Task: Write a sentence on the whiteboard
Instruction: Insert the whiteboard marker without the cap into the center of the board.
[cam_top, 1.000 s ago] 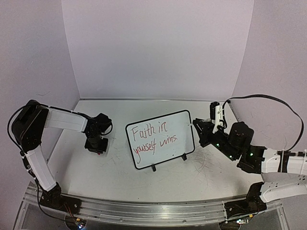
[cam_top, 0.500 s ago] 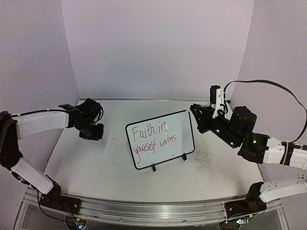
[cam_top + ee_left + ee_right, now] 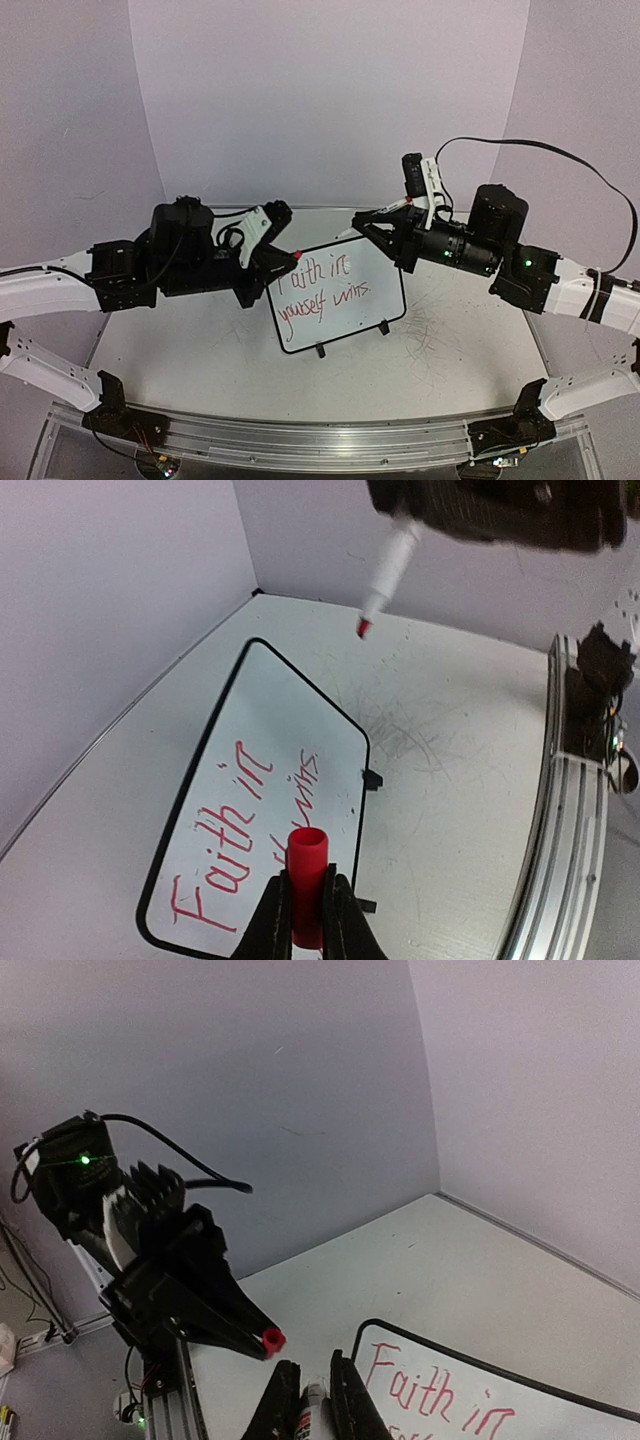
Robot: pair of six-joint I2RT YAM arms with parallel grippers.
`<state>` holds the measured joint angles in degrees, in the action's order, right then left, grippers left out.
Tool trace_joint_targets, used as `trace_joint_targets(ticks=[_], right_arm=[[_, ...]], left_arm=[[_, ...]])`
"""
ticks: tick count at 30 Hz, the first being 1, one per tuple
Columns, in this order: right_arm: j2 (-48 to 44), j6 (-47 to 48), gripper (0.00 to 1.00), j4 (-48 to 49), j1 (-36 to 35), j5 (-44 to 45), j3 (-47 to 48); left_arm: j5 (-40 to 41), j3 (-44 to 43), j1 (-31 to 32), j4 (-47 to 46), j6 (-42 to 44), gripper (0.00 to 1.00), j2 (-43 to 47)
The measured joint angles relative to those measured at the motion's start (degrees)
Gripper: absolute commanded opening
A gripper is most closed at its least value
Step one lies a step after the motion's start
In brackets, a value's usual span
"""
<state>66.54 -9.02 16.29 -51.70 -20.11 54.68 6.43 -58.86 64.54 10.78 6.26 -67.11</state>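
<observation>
Pinches red cap (image 3: 307, 860) in left end effector (image 3: 305, 905), clamps uncapped marker (image 3: 388, 565) in right end effector (image 3: 310, 1380), above the whiteboard (image 3: 340, 327).

Right gripper (image 3: 312, 1378) clamped on a marker (image 3: 308, 1412), whiteboard (image 3: 530, 1405) reading "Faith in", left gripper (image 3: 258, 1338) pinching a red cap (image 3: 271, 1339)
</observation>
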Motion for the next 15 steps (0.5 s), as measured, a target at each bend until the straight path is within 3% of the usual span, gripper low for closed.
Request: trace_joint_targets(ticks=[6, 15], right_arm=[[2.66, 0.43, 0.0, -1.66, -0.41, -6.87, 2.17], [6.03, 0.59, 0.0, -3.39, -1.44, -9.08, 2.5]], left_arm=[[-1.9, 4.09, 1.15, -3.4, 6.29, 0.0, -2.5], [-2.44, 4.29, 1.45, -6.86, 7.73, 0.0, -2.76]])
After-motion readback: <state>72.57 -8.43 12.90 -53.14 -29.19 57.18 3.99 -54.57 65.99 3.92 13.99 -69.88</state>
